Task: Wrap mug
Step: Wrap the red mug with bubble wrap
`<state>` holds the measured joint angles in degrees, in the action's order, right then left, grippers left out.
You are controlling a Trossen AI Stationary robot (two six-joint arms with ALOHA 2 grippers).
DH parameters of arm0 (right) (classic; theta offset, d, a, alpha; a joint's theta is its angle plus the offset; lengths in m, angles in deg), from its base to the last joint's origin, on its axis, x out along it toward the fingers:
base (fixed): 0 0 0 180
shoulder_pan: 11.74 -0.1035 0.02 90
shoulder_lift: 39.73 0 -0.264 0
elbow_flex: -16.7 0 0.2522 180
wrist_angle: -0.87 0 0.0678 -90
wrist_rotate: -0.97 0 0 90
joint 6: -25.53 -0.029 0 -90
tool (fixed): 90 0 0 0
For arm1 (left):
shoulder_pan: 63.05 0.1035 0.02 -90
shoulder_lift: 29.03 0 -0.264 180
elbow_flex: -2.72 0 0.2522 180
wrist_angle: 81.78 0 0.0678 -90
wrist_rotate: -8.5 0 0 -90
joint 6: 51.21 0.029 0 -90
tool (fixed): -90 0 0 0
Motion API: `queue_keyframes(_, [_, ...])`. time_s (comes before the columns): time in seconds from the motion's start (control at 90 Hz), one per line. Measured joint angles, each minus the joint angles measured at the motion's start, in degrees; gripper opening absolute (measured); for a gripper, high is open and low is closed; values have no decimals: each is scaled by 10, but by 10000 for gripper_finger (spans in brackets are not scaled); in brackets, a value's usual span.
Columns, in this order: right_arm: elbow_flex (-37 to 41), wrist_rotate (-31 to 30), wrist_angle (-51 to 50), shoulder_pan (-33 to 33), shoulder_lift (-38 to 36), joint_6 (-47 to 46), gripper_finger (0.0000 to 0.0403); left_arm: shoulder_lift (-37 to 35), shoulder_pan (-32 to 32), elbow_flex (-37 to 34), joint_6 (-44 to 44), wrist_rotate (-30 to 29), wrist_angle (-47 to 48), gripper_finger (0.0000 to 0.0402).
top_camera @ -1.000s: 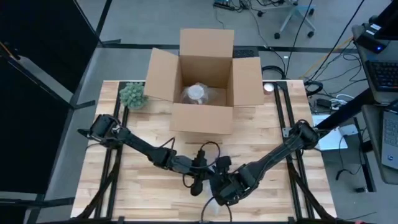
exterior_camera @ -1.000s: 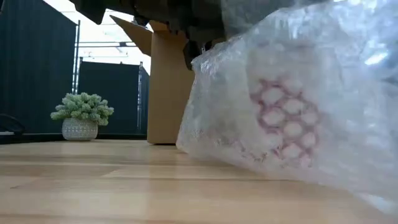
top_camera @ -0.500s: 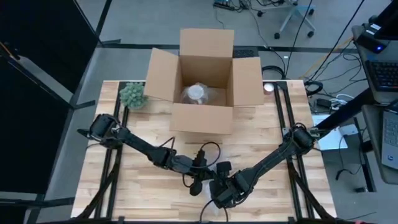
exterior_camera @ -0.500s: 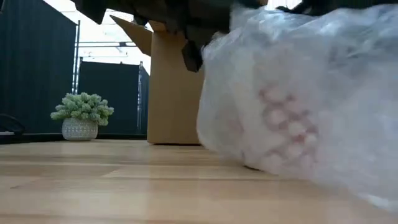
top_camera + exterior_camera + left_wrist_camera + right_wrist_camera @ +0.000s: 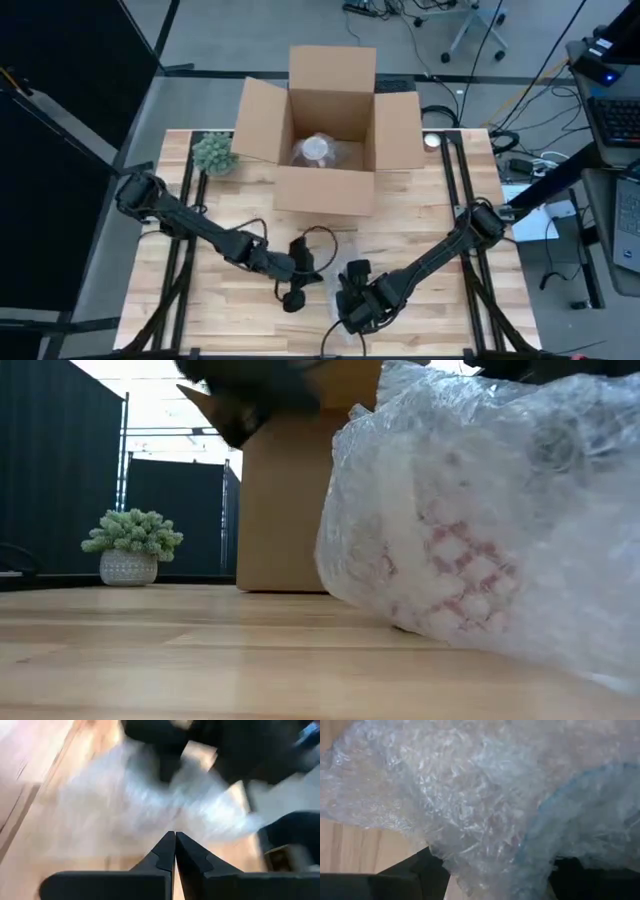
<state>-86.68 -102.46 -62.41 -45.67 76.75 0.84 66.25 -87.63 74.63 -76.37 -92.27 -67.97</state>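
Note:
The mug shows only as a pinkish shape inside a crumpled bundle of clear bubble wrap [image 5: 470, 550], whose underside rests on the wooden table near its front edge. My right gripper [image 5: 355, 312] is shut on this bundle [image 5: 485, 810], and the wrap fills the gap between its fingers. My left gripper [image 5: 293, 299] hovers just left of the bundle, fingers shut [image 5: 175, 836], with nothing between them; the wrap lies blurred ahead of it. My right gripper holds the bubble-wrap bundle between its two fingers [image 5: 415, 867], with crumpled layers of wrap [image 5: 480, 855] bulging out between them. The wrap hides whether the fingers reach the mug itself. The bundle's underside [image 5: 420, 625] lies on the table.
An open cardboard box [image 5: 330, 190] stands at the middle of the table's far side, with another wrapped item [image 5: 318, 150] inside. A small potted plant [image 5: 214, 153] sits at the far left. Bare wood lies to the left of the bundle [image 5: 150, 650].
My left gripper has drawn back from the bundle toward the table's left edge, and its whole arm has swung left. My right gripper has shifted slightly toward the near edge. The bundle has turned a little on the table under the right gripper.

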Motion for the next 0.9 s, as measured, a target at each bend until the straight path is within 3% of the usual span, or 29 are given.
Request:
queue_keyframes(0.1, [0,0,1,2,0,3,263,30,-3,-6,5,-15,-25,0])
queue_keyframes(0.3, [0,1,1,2,0,5,263,98,3,-2,33,-9,-160,0])
queue_keyframes(0.444, [0,2,4,2,0,4,263,101,0,19,50,-4,-208,0])
queue_keyframes(0.656, [0,-2,18,6,1,14,263,109,10,37,75,-4,-241,0])
queue_keyframes(0.9, [2,1,18,7,3,18,263,163,23,39,34,13,-252,0])
